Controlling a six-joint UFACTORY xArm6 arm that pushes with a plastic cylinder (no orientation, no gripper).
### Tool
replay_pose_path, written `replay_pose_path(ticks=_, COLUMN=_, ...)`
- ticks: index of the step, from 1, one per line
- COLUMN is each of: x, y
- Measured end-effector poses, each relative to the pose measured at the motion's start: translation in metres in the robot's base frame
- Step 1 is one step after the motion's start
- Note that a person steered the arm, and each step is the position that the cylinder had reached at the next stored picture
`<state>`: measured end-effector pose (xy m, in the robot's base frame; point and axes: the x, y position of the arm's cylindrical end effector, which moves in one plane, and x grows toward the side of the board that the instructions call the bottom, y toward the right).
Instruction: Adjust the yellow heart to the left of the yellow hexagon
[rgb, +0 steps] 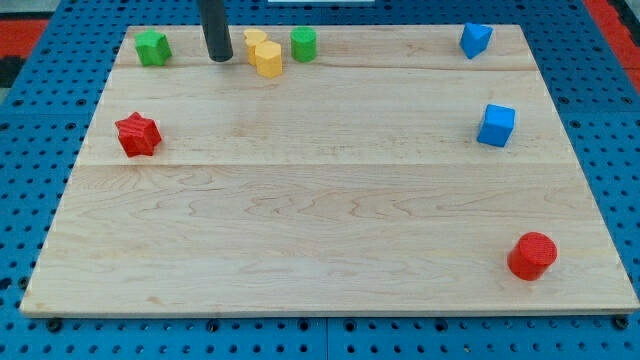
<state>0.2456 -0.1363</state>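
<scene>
We see our rod come down from the view's top edge, where its upper part is cut off, and my tip (220, 58) rests on the wooden board (320, 230) near the top left, just to the view's left of the two yellow blocks with a thin strip of bare wood between. The tool is a plain rod with nothing to spread or pinch, and it holds nothing. The yellow hexagon (268, 58) sits in front, its flat sides fairly plain to us; the yellow heart (254, 39) lies behind it and a little to the view's left, touching it, and since the hexagon covers its lower part we cannot make out its shape with any certainty. Just to the view's right of the pair stands a green cylinder (304, 43), close but apart. Further to the view's left of my tip, near the board's top left corner, is a green block (152, 47) whose exact shape we cannot tell. Below it, at the left side, lies a red star (138, 134). At the top right corner sits a blue block (475, 40), angular, its form unclear to us; below it is a blue cube (496, 125), and near the bottom right a red cylinder (532, 255). Around the board runs a blue perforated surface (40, 100).
</scene>
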Motion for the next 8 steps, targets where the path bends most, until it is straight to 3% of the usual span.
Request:
replay_pose_path(ticks=4, x=-0.052, y=0.001)
replay_pose_path(ticks=7, x=-0.052, y=0.047)
replay_pose_path(ticks=8, x=-0.025, y=0.047)
